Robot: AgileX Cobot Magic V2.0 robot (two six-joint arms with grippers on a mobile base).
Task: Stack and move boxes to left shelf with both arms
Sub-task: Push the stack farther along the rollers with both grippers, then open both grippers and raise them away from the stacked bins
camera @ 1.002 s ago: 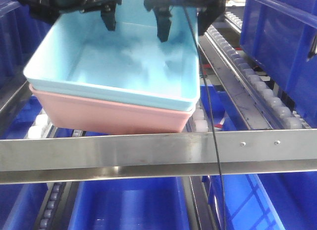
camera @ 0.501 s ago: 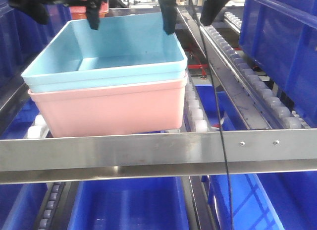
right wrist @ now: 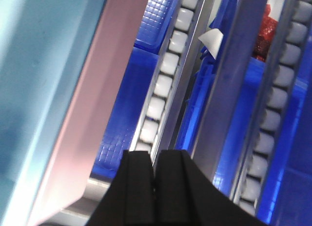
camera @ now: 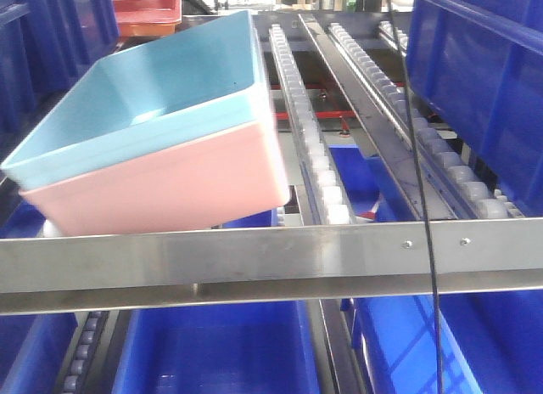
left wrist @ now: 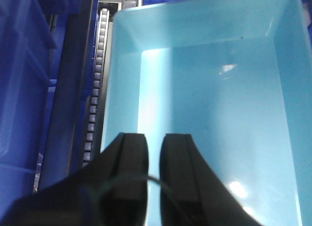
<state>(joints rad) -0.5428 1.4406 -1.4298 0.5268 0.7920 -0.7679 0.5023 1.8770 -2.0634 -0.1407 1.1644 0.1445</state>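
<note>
stacked tubs on the roller shelf, both grippers closed and empty

the blue tub (camera: pixel 161 92) sits nested inside the pink tub (camera: pixel 170 186), and the pair rests on the roller shelf (camera: pixel 314 148), tilted, with the near left corner lower and the far right corner higher. the stack lies on the left side of the shelf, just behind the flat steel front bar (camera: pixel 280 262). from the front view no gripper touches either tub.

the left gripper (left wrist: pixel 153 143) hangs above the open inside of the blue tub (left wrist: pixel 214 104); its two black fingers stand close together with only a narrow slit between them and nothing held. a thin black cable (left wrist: pixel 161 187) curls across its base.

the right gripper (right wrist: pixel 155 160) is beside the stack, over a lane of white rollers (right wrist: pixel 163 84); its fingers are pressed together, grasping nothing. the pink tub's wall (right wrist: pixel 92 114) and the blue tub (right wrist: pixel 39 65) fill the left of that view.

to the right of the stack run more roller lanes (camera: pixel 382 80), and dark blue crates (camera: pixel 475 80) stand on the right side. another blue crate (camera: pixel 221 360) lies below the front bar. a red tray (camera: pixel 144 14) shows at the far back. a thin black cable (camera: pixel 428 267) hangs down across the front bar.
</note>
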